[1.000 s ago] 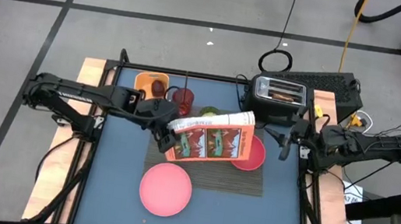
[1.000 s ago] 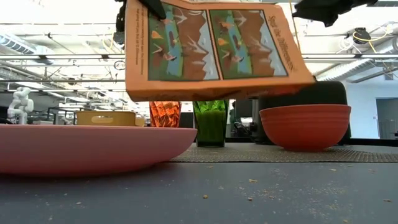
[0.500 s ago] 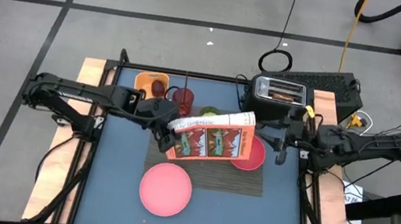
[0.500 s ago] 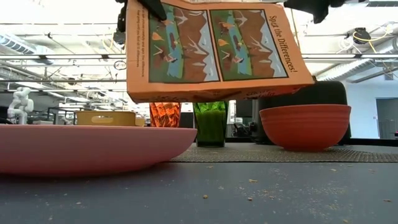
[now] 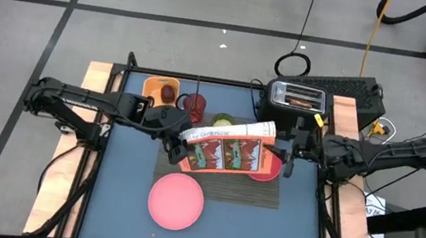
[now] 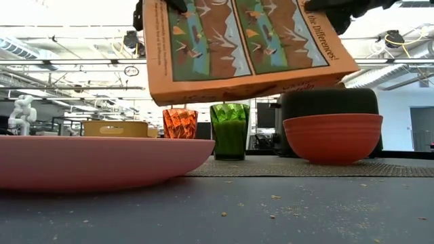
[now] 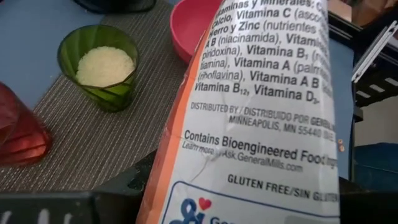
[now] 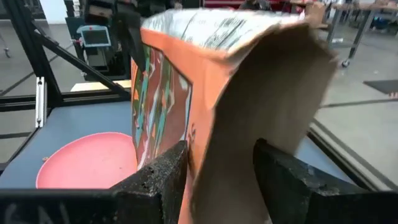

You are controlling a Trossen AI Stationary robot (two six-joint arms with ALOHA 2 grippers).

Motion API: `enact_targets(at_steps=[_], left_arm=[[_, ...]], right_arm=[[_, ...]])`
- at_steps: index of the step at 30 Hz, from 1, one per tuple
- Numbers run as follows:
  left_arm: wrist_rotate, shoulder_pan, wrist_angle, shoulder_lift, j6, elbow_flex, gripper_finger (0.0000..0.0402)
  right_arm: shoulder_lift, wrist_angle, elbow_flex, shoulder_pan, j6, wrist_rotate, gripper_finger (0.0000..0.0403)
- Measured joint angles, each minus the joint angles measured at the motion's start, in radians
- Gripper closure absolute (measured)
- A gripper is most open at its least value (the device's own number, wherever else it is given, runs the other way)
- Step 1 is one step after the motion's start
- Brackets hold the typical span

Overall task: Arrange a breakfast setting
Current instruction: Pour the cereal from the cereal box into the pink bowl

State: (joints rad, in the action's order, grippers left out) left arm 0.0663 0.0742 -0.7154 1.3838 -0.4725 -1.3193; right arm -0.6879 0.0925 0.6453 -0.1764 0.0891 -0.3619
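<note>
While one orange cereal box [image 5: 226,147] hangs above the dark woven placemat [image 5: 265,195] in the high view, the left gripper [image 5: 178,134] clamps its left end and the right gripper [image 5: 284,152] reaches its right end. One pink plate [image 5: 176,201] overlaps the mat's front-left corner on the blue table [image 5: 124,190]; one black toaster [image 5: 295,99] stands behind the mat.

From table height, one red tumbler [image 6: 180,123], one green cup [image 6: 230,130] and one red bowl [image 6: 332,137] stand beneath the box, an open workshop behind.

Past the left wrist, the cup holds pale grains.

Right wrist: fingers [image 8: 152,177] spread narrowly around the box's end flap.
</note>
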Motion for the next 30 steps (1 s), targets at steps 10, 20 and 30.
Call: enact_targets(at_steps=[10, 20, 30], left_arm=[[0.002, 0.005, 0.025, 0.000, 0.007, 0.000, 0.0192], [0.001, 0.006, 0.033, 0.000, 0.010, 0.000, 0.0192], [0.001, 0.006, 0.034, -0.001, 0.008, 0.000, 0.0192]], right_arm=[[-0.091, -0.026, 0.000, 0.000, 0.001, 0.027, 0.0258], [-0.157, -0.192, 0.000, 0.000, -0.074, 0.135, 0.0394], [-0.158, -0.212, 0.000, 0.000, -0.075, 0.130, 0.0401]])
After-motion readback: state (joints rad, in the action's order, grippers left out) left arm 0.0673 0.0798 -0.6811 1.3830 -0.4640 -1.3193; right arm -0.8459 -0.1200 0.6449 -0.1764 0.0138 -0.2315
